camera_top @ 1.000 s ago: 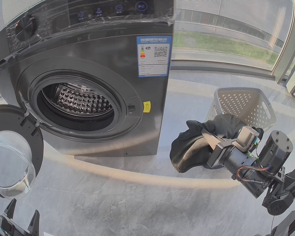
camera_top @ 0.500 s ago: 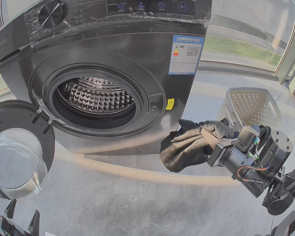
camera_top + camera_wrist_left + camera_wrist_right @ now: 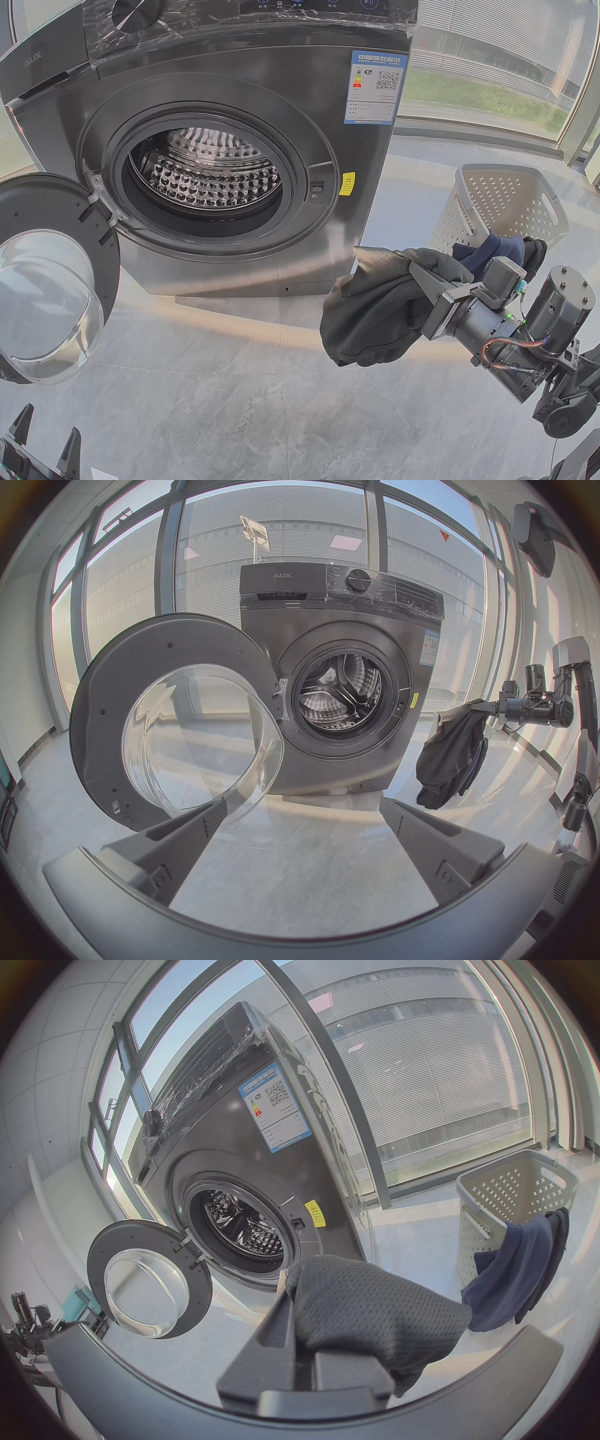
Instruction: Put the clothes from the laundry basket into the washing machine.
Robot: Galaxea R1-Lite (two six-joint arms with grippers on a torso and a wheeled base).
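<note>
The washer [image 3: 237, 275] stands on the floor [image 3: 206, 387] with its round door [image 3: 44, 200] swung wide open to its left, the door's glass bowl bulging toward the robot. Through the open mouth the drum [image 3: 212, 175] shows its studded metal wall. A dial [image 3: 134, 9] sits at the washer's top left under clear film. A blue label [image 3: 374, 86] is stuck at the upper right of its front, and a small yellow sticker [image 3: 347, 184] lies just right of the mouth.

The right tool [image 3: 420, 280] hangs in the air off the washer's right front corner, about level with the mouth. It is pinching a dark grey garment [image 3: 375, 306]. One finger lies along the cloth and the other is covered by it. The garment droops from the tool in a loose bunch, off the floor, near the washer's lower right corner but apart from it.

Farther right of the washer, beyond the right tool, a blue cloth [image 3: 494, 249] hangs with a black cloth [image 3: 537, 250] just beside it. What bears them up is the basket's rim. The pale basket [image 3: 500, 187], pierced with small stars, stands on the floor to the washer's right and apart from it, near the window [image 3: 500, 81].

The left tool [image 3: 49, 422] is low in front of the washer's open door, its fingers spread with only air between them.
</note>
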